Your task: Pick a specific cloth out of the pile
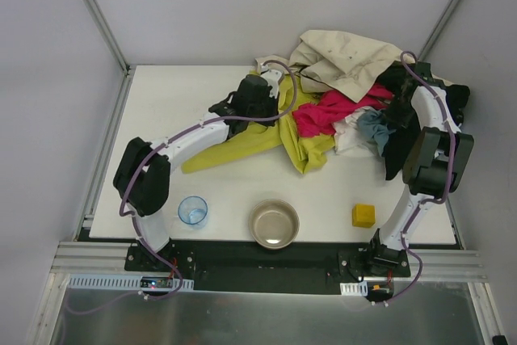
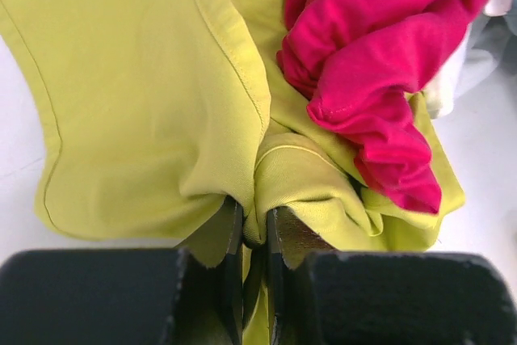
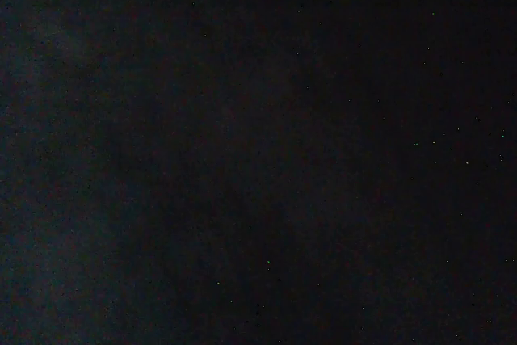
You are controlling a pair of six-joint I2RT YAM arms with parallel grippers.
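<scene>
Bench (image 1: 178,103), white, bearing everything. The pile (image 1: 347,58), upper right of the overhead frame, beige on top. The cloth (image 1: 242,145), chartreuse, spread from centre toward lower left, its right part under the magenta cloth (image 1: 327,112); we judge it only partly freed. Left hand (image 2: 254,228), clamped on a raised fold of the cloth, placed to drag it clear. Right hand (image 1: 396,111), sunk in dark fabric, its camera black; we cannot tell its state.

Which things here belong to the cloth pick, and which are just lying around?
In play: yellow-green cloth, pinched by the left end effector; pile of mixed fabrics.
Lying about: metal bowl; clear blue cup; yellow block.
</scene>
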